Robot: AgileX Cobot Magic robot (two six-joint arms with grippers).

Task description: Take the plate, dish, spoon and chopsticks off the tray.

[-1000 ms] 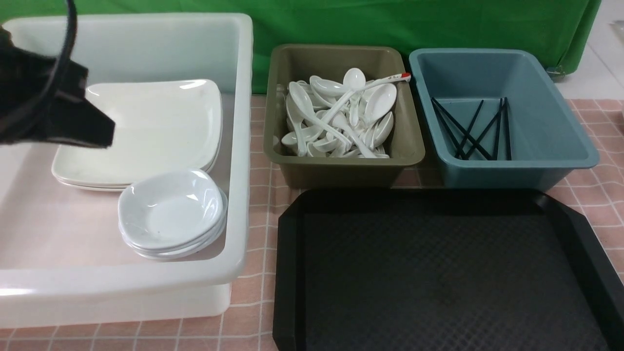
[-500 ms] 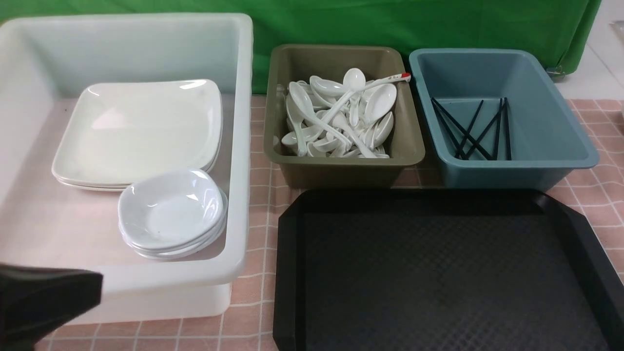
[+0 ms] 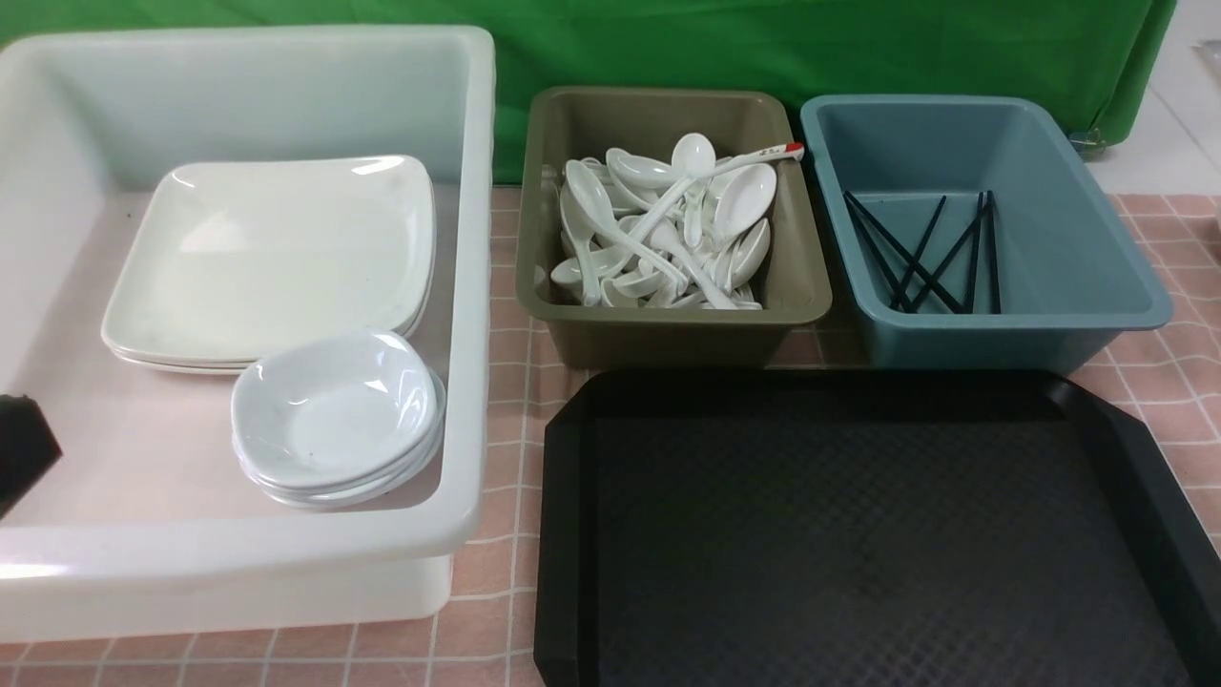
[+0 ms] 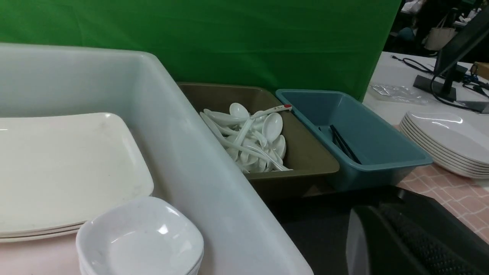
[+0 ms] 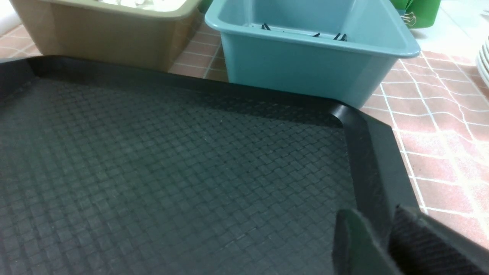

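The black tray (image 3: 858,534) (image 5: 172,172) lies bare at the front right. Cream plates (image 3: 277,253) (image 4: 57,168) and small bluish-white dishes (image 3: 334,410) (image 4: 141,236) are stacked in the white tub. White spoons (image 3: 668,229) (image 4: 252,137) fill the olive tub. Black chopsticks (image 3: 920,253) (image 4: 342,143) lie in the blue tub. Only a sliver of my left gripper (image 3: 19,453) (image 4: 378,210) shows at the front view's left edge, shut and empty. My right gripper (image 5: 378,219) hangs over the tray's right rim, its fingers slightly apart with the rim showing between them.
The white tub (image 3: 467,286) stands at the left, the olive tub (image 3: 668,334) and the blue tub (image 3: 1002,339) behind the tray. A red-tipped spoon (image 3: 763,153) rests on the olive tub's rim. Another stack of plates (image 4: 447,141) sits on the table to the far right.
My left gripper has pulled back from above the plates in the white tub, moved toward the front left, and now barely shows at the left edge.
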